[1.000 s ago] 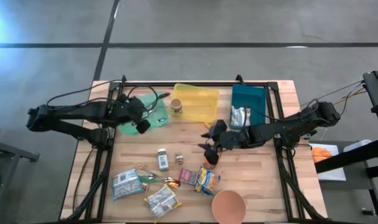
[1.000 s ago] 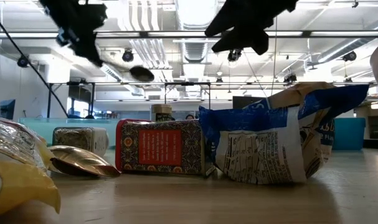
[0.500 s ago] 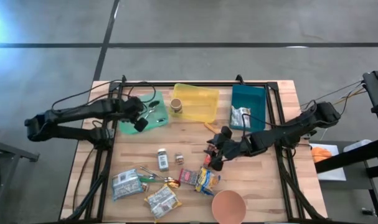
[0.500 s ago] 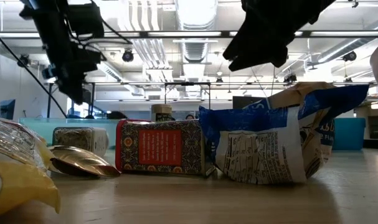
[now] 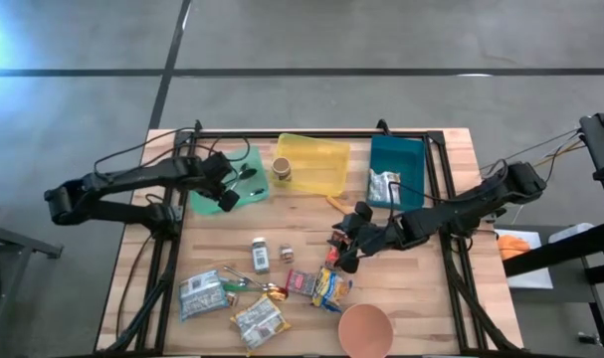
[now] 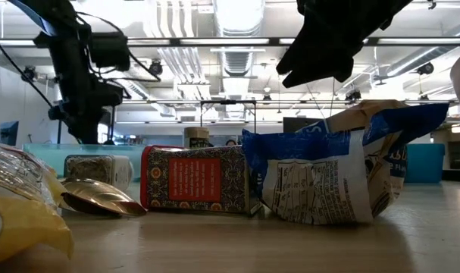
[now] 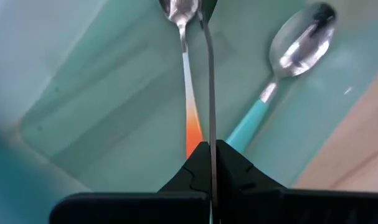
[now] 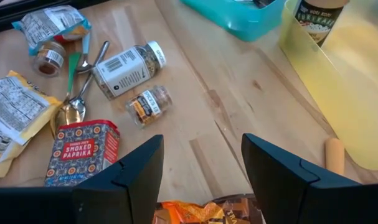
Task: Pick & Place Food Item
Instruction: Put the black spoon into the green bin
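Surface [image 5: 421, 298]: a wooden top inside a black frame, carrying three trays along its far edge and loose food items toward its near edge.
Left arm [image 5: 122, 184]: reaching in from the left side, ending over the green tray.
Right arm [image 5: 451, 209]: reaching in from the right side toward the middle of the surface.
Yellow tray [image 5: 316, 159]: sitting at the far middle, holding a small brown jar [image 5: 282, 168] at its left end.
Teal tray [image 5: 401, 159]: sitting right of the yellow tray, holding a crumpled silver packet [image 5: 383, 185].
Green tray [image 5: 244, 194]: sitting left of the yellow tray, holding two spoons [image 7: 288, 56] side by side.
Orange bowl [image 5: 365, 330]: standing at the near edge, right of the snack packets.
Snack bag [image 5: 331, 288]: an orange and blue packet lying near the middle, just beside the red tin; the right tool is hanging just above it, not touching.
Silver packets [image 5: 204, 293]: lying at the near left, one nearer the edge than the other.
Red paprika tin [image 8: 76, 152]: lying on its side, touching the snack bag.
Spice bottle [image 5: 261, 255]: lying flat with a white label, beside a smaller spice jar [image 5: 287, 256].
Left tool [image 5: 225, 200]: hanging over the green tray, fingers clenched together and grasping a spoon.
Right tool [image 5: 338, 249]: fingers standing apart, released, with nothing between them.
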